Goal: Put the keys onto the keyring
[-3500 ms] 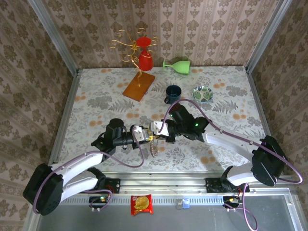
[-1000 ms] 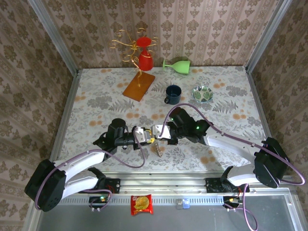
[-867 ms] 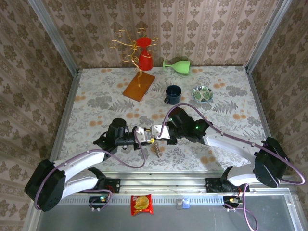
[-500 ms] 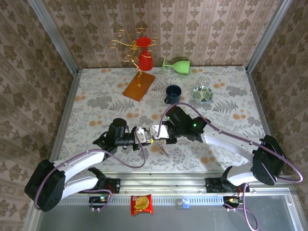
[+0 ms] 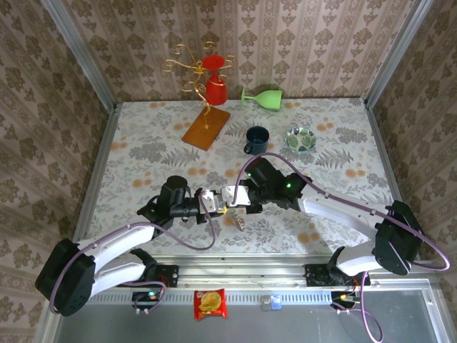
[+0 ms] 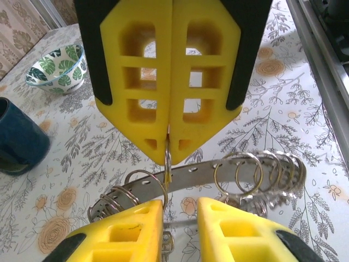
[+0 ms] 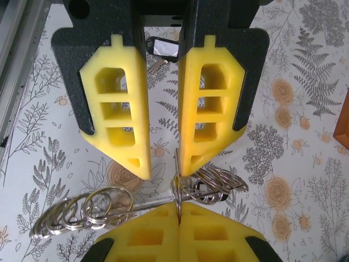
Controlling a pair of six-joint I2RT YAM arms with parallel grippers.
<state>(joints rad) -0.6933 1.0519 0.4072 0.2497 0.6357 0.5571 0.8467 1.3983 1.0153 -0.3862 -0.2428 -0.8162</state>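
Item: keyring (image 6: 203, 170), a curved grey band with punched holes, carried off the table (image 5: 143, 161) between the two arms, centre and toward the near side. It is strung with small split rings (image 6: 238, 173) in two bunches. Right pincer (image 7: 179, 207): closed flat on a thin metal edge of the keyring; whether that is the band itself or one of its rings cannot be told. Left pincer (image 6: 180, 206): fingers parted to a narrow gap, tips facing the right pincer's and almost meeting them, gripping nothing. Rings (image 5: 240, 220): a small silvery cluster just near of the pincers. One black-headed key (image 7: 162, 46) shows between the left fingers; lying or hanging, cannot tell. Step, as judged: threading in hand, the ring steadied by the right arm and not yet taken by the left. Next move likely calls for the left fingers to close on a key or a ring with very fine alignment — the tips have little clearance from each other. Room: bare table left and right of the pair. Mug (image 5: 256, 138) and bowl (image 5: 301, 138) stand side by side on the far side. The near rail (image 5: 235, 259) is close — a dropped key could reach it.
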